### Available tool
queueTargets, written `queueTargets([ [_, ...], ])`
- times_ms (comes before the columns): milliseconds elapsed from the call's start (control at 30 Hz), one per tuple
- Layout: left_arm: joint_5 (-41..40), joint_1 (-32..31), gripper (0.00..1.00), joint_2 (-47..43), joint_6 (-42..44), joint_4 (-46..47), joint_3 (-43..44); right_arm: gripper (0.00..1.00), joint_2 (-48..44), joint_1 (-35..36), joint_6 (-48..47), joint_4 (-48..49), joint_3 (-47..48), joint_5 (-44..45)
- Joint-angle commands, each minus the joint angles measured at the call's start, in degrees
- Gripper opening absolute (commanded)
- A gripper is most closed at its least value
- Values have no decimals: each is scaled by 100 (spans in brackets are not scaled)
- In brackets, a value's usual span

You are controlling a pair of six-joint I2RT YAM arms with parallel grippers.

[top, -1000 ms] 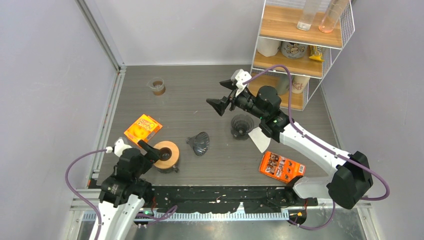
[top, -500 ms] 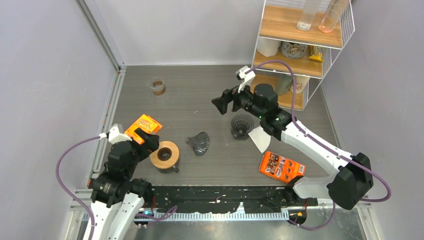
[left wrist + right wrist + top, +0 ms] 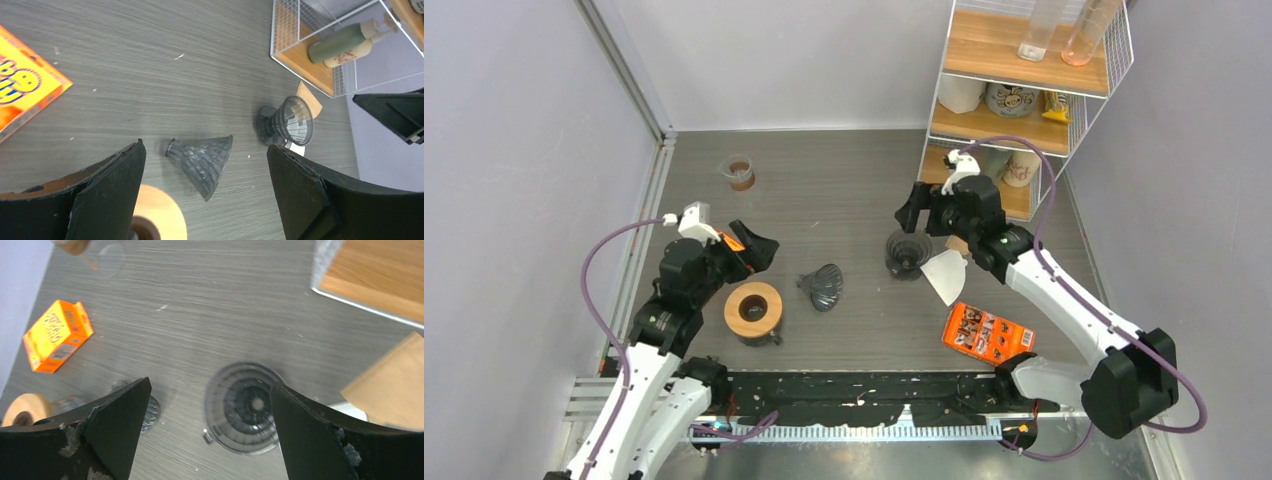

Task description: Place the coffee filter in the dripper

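On the table [image 3: 824, 190], seen from above, the left claw [image 3: 746, 252] hung spread wide with nothing in it, over an orange box [image 3: 733, 243] and just behind a wood-collared carafe [image 3: 754, 310]. The right claw [image 3: 917, 212] was also gaping and empty, poised just behind the upright dripper [image 3: 907, 252]. The coffee filter [image 3: 944, 277], a white paper cone, lay flat on the table just right of that dripper, outside it. A tipped dripper [image 3: 822, 285] lay on its side between the carafe and the upright one. An orange packet [image 3: 986, 332] sat nearer the arm bases, a small cup [image 3: 740, 173] at the back left, and a wire shelf rack [image 3: 1024, 90] at the back right.

From the left wrist, the black fingers stood far apart, with the tipped dripper on the table below. Past it were the upright dripper, a brown filter [image 3: 309, 97] and a bottle [image 3: 345, 45] standing in the rack.

From the right wrist, the upright dripper showed between the parted fingers, seen from straight above. The brown filter lay at the right edge, with a white sliver under it.
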Motion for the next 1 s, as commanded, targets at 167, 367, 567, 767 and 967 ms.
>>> queueTargets([
  [167,687,26,100,764,132,1642,-179,96,-762,-1226,352,-1068,-622,1203],
  [367,570,25,100,882,298,1646,-247,96,-144,-1561,253,-1362,-746,1402],
  [567,319,26,100,749,375,1535,-499,99,684,-1573,233,-1355,-668,1625],
  [767,156,21,100,733,423,1494,-521,84,1243,-1567,326,-1270,-751,1288],
  [967,-45,26,100,736,420,1426,-520,69,1692,-1549,341,-1253,-730,1079],
])
